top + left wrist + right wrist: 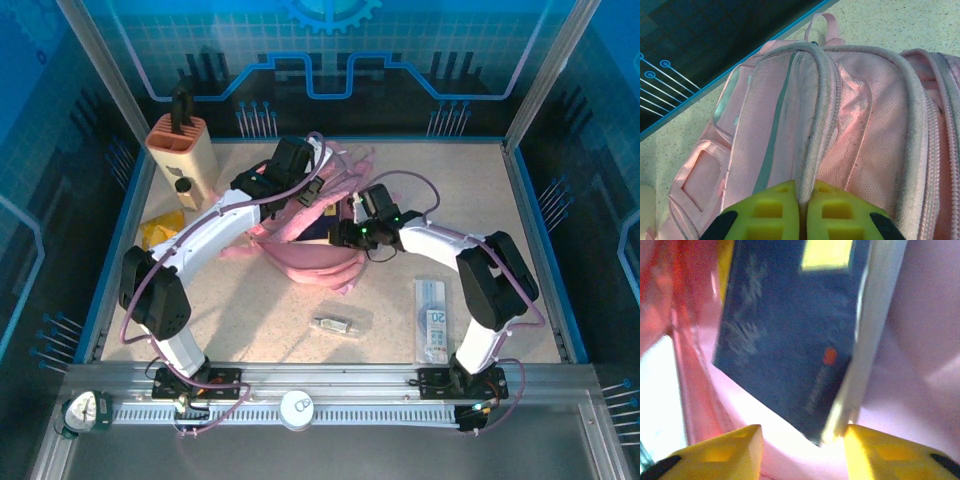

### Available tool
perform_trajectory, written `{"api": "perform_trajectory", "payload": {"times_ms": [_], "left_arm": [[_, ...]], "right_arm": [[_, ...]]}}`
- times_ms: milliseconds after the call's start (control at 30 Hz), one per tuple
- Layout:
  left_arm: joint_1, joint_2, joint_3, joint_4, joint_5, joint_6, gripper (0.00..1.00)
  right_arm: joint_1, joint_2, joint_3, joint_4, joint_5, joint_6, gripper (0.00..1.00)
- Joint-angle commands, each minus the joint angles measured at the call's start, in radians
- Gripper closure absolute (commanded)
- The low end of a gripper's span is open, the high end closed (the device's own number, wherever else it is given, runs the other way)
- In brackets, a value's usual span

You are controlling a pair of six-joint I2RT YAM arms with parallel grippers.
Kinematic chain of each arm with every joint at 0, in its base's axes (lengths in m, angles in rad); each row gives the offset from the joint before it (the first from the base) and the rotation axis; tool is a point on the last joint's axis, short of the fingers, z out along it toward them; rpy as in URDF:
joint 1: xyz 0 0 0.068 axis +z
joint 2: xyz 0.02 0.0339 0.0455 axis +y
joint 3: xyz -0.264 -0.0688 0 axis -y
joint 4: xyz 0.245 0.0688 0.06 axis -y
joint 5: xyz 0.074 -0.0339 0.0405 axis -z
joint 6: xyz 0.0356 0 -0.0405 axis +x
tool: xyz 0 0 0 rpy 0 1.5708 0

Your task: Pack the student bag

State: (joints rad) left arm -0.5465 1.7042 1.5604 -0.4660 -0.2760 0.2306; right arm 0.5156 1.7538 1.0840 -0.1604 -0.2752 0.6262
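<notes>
The student bag (312,262) is a soft pink backpack lying mid-table, mouth toward the right arm. My left gripper (303,196) is above its back part. In the left wrist view this gripper (803,201) is shut on a grey-pink piped zip edge of the bag (867,115) and holds it up. My right gripper (338,236) reaches into the bag's mouth. In the right wrist view it (802,441) stands open. A dark blue book (790,330) lies on the pink lining (920,370), its lower corner between the fingertips and close to the right finger.
A beige holder with a black top (183,150) stands at the back left, with a yellow packet (162,228) in front of it. A small clear-wrapped item (335,324) and a long clear packet (433,320) lie near the front. Blue walls ring the table.
</notes>
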Motion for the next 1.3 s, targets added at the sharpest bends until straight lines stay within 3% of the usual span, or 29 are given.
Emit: {"api": "perform_trajectory", "payload": {"times_ms": [0, 267, 400, 567, 867, 1033, 1200, 1267], "left_arm": [[0.000, -0.071, 0.018, 0.081, 0.028, -0.036, 1.00], [0.000, -0.073, 0.034, 0.069, 0.048, -0.060, 1.00], [0.001, -0.073, 0.035, 0.070, 0.038, -0.066, 1.00], [0.000, -0.058, 0.035, 0.067, 0.029, -0.103, 1.00], [0.001, -0.031, -0.007, 0.029, 0.057, -0.212, 1.00], [-0.001, -0.007, -0.033, -0.044, 0.033, -0.325, 0.93], [-0.006, -0.036, -0.081, -0.048, 0.137, -0.421, 0.73], [-0.006, -0.083, -0.121, -0.033, 0.163, -0.470, 0.61]], "right_arm": [[0.020, 0.039, -0.005, -0.009, 0.032, -0.020, 0.66], [0.027, 0.144, 0.121, 0.102, 0.122, -0.041, 0.78], [0.026, 0.166, 0.156, 0.117, 0.177, -0.056, 0.77], [0.038, 0.065, 0.064, 0.153, 0.141, -0.077, 0.70], [0.039, -0.214, -0.158, 0.040, 0.145, -0.172, 0.44], [0.056, -0.377, -0.244, -0.056, 0.250, -0.214, 0.21], [0.089, -0.453, -0.259, -0.116, 0.268, -0.265, 0.07], [0.118, -0.474, -0.263, -0.127, 0.281, -0.270, 0.02]]}}
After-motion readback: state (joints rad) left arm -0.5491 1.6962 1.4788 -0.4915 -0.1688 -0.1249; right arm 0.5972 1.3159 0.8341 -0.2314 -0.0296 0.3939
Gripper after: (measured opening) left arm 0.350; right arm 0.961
